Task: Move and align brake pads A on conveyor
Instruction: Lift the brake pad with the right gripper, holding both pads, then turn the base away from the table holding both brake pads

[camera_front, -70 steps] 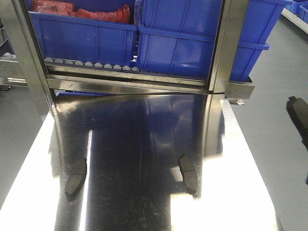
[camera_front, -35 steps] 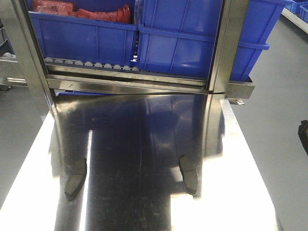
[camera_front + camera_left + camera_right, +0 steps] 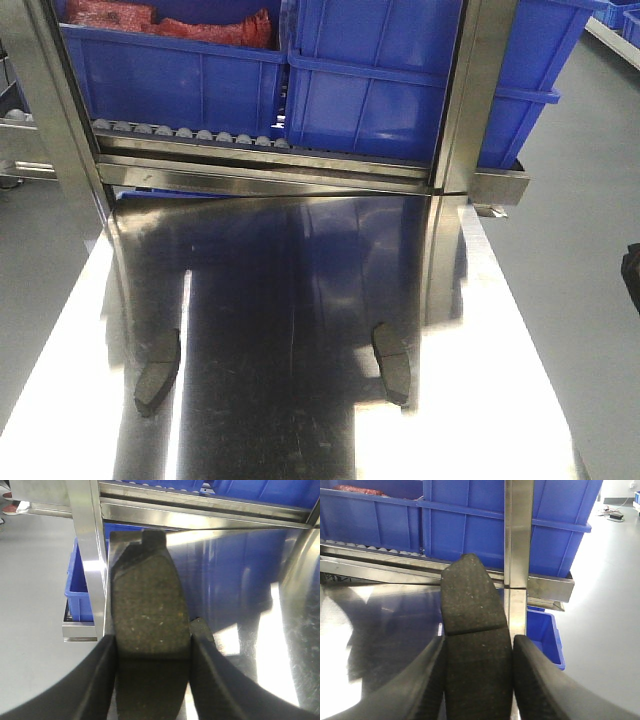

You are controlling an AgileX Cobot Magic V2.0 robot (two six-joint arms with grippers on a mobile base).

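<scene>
Left hand (image 3: 152, 647) clamping brake pad (image 3: 147, 600), right hand (image 3: 479, 650) clamping second pad (image 3: 472, 597), long axes pointing toward blue bins (image 3: 470, 530)

Four brake pads (image 3: 158, 372): two lying on the steel table (image 3: 300, 440), the second pad (image 3: 392, 362) to the right; one pad (image 3: 147, 595) clasped in the left gripper (image 3: 151, 647); one pad (image 3: 472, 595) clasped in the right gripper (image 3: 479, 652); grippers, two; blue bins on the rack: left bin (image 3: 170, 80), stacked right bins (image 3: 400, 90); steel uprights, two: left upright (image 3: 45, 110), right upright (image 3: 470, 100); table, one.
</scene>
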